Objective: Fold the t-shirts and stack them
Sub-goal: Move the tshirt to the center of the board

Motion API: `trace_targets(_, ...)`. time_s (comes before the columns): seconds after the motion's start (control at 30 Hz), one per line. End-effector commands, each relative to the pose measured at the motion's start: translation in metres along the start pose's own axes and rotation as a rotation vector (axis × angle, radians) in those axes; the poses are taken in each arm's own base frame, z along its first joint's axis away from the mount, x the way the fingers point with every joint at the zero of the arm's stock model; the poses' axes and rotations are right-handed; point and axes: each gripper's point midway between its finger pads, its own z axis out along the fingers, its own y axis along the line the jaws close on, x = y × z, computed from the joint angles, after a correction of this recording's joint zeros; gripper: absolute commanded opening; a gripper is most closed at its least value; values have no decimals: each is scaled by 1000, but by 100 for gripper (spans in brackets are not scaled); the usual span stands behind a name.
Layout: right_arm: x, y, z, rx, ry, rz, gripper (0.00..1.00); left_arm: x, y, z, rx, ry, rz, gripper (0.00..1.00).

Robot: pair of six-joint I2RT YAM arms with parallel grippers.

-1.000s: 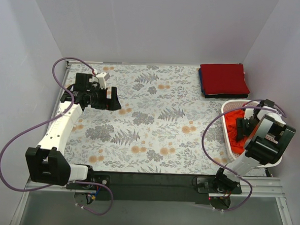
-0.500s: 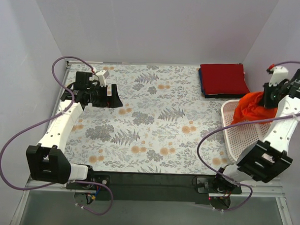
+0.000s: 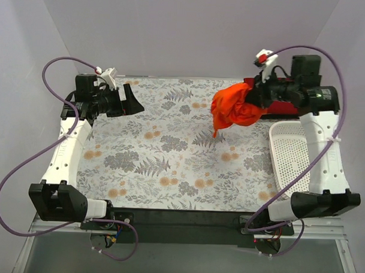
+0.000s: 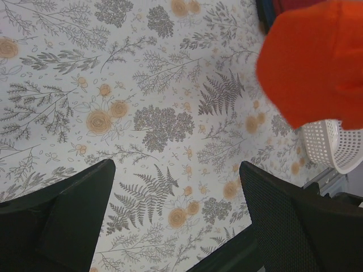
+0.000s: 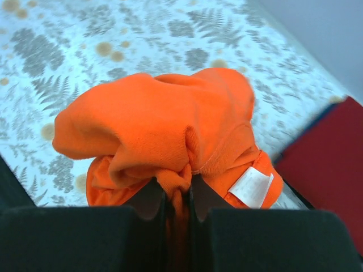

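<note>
Aloft, orange-red t-shirt [image 3: 233, 109] clamped in R gripper [image 3: 254, 98]; floral cloth [image 3: 170, 154] below

The orange-red t-shirt [image 5: 159, 119] is soft, matt knitted cloth, finely ribbed along one hem and carrying a smooth white label [image 5: 251, 186], the floral tablecloth [image 4: 142, 85] is flat, matt printed fabric, and the white basket [image 4: 334, 147] is perforated, faintly glossy plastic.

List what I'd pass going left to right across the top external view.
left claw, open → orange-red t-shirt, hanging bunched → white basket. The right claw gripping the shirt overlaps it, so it is left out of the order.
</note>
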Motion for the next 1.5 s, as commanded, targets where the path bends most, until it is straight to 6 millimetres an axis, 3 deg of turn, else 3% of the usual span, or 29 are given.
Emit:
trace_targets(0.0, -7, 28, 44, -111, -5, -56, 1, -19, -22, -28, 35, -82, 11, 92)
trace_targets(0.03, -3, 38, 53, -149, 12, -73, 2, -18, -21, -29, 29, -84, 10, 92)
trace_targets(0.07, 5, 59, 67, -208, 43, -136, 43, -17, -21, -32, 26, -89, 16, 93)
trace_targets(0.13, 39, 64, 89, -206, 158, -153, 86, -9, -17, -31, 14, -64, 17, 96)
trace_targets(0.17, 47, 68, 93, -219, 186, -152, 98, -5, -16, -33, 10, -55, 29, 96)
trace_targets(0.3, 87, 65, 99, -233, 298, -130, 98, 24, -7, -35, 0, 39, 109, 97)
trace_targets(0.43, 139, 63, 102, -261, 403, -54, 96, 61, -2, -30, 73, 133, 213, 97)
trace_targets(0.5, 171, 59, 103, -267, 471, -3, 93, 69, 2, -26, 73, 151, 228, 97)
trace_targets(0.63, 206, 49, 112, -269, 539, 92, 84, 87, 21, -2, 28, 235, 237, 90)
trace_targets(0.7, 222, 47, 117, -277, 575, 138, 81, 97, 33, 18, 0, 290, 229, 82)
trace_targets(0.83, 244, 48, 120, -291, 634, 190, 77, 126, 43, 60, -55, 408, 308, 67)
trace_targets(0.93, 259, 49, 126, -300, 668, 227, 74, 138, 59, 88, -86, 451, 352, 61)
trace_targets(1.03, 259, 52, 134, -318, 668, 281, 72, 140, 72, 105, -113, 477, 377, 57)
trace_targets(1.23, 266, 62, 152, -389, 674, 331, 73, 157, 95, 126, -190, 524, 411, 58)
trace_targets(1.33, 269, 65, 158, -403, 676, 332, 73, 163, 93, 127, -188, 532, 406, 59)
trace_targets(1.47, 290, 64, 164, -396, 701, 324, 70, 184, 88, 126, -188, 566, 387, 60)
